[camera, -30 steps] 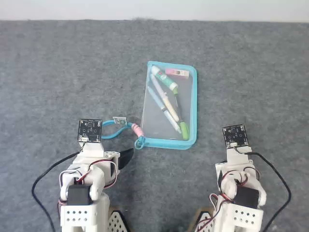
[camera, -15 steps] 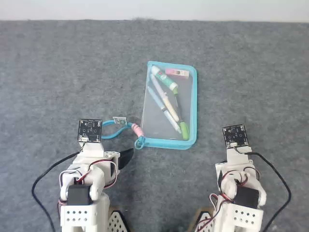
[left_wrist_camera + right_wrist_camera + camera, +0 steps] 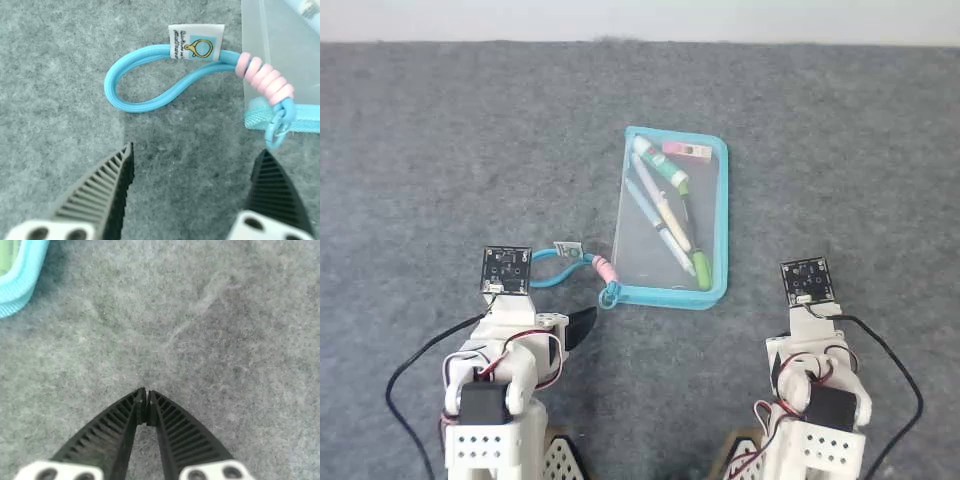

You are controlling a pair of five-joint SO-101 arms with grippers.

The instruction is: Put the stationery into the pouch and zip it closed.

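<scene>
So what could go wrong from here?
The left pincer stands open just short of the blue cord loop. If it moves forward, it could snag the loop and tug the zip pull. The right pincer is shut over the bare grey mat, beside the pouch rather than on it, so any tug would probably drag the whole pouch along.
</scene>
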